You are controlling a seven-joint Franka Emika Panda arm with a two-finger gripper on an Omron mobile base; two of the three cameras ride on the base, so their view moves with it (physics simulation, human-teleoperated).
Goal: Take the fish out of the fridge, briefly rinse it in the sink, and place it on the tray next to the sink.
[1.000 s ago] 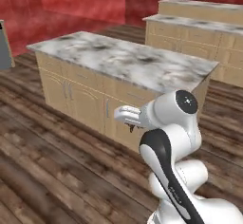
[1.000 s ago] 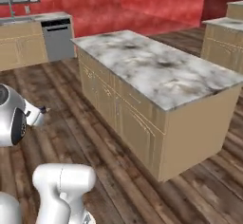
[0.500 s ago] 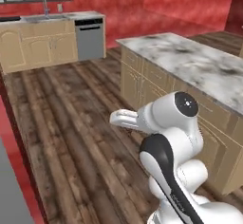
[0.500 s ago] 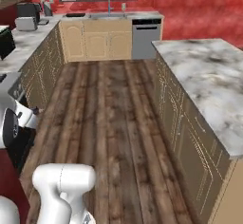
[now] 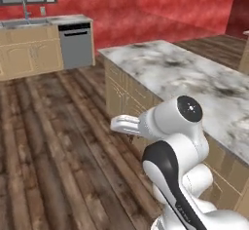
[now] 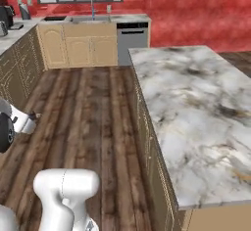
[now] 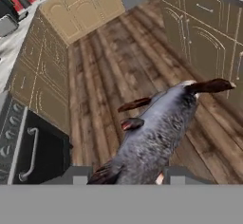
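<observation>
One fish [image 7: 156, 133] | clamped btwn tool [image 7: 127, 173] fingers, tail pointing away | above wood floor [image 7: 104, 61]

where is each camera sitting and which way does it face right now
Left base view: behind the arm's left, looking over the island toward the dishwasher; white arm at lower right.
Right base view: behind its right, facing the sink; arm at lower left.
Hand view: on the hand, looking down past the held fish at the floor.
Both base views share island and dishwasher.
</observation>
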